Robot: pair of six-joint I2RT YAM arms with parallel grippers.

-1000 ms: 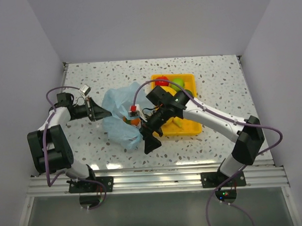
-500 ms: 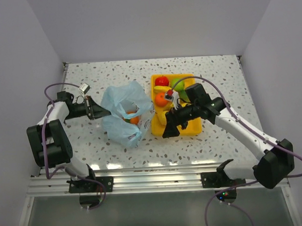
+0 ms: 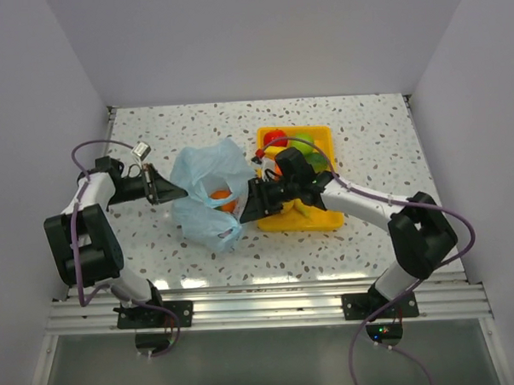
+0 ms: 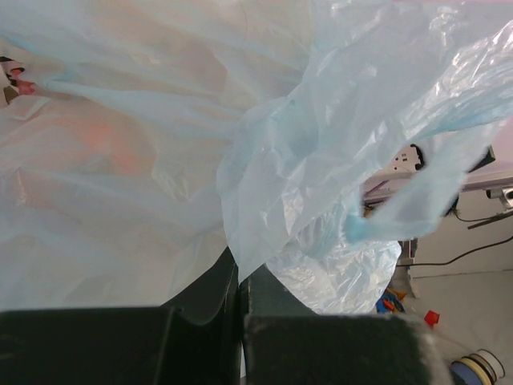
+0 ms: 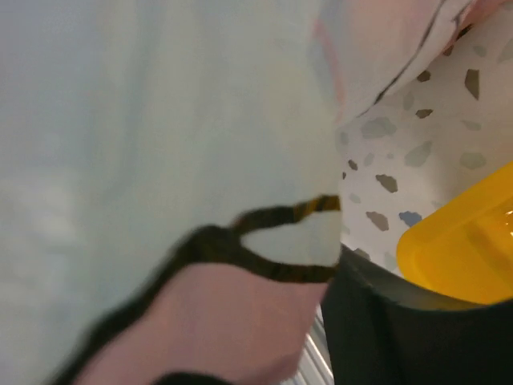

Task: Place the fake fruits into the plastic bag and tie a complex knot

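The light-blue plastic bag [image 3: 207, 188] stands crumpled on the table, mouth upward, with an orange fruit [image 3: 222, 199] showing inside. My left gripper [image 3: 168, 189] is shut on the bag's left edge; in the left wrist view its jaws [image 4: 239, 269] pinch the film [image 4: 321, 160]. My right gripper [image 3: 246, 212] presses against the bag's right side. The right wrist view is filled with blurred printed film [image 5: 160, 120], and only one dark finger [image 5: 385, 321] shows. A red apple [image 3: 273, 138] and a green lime [image 3: 303, 144] lie in the tray.
The yellow tray [image 3: 325, 219] sits right of the bag, under my right arm; its corner [image 5: 465, 249] shows in the right wrist view. White walls enclose the speckled table [image 3: 365, 128] on three sides.
My right arm has swung left from over the tray to the bag's right side, and its jaws have narrowed. The left gripper and the bag have held still.
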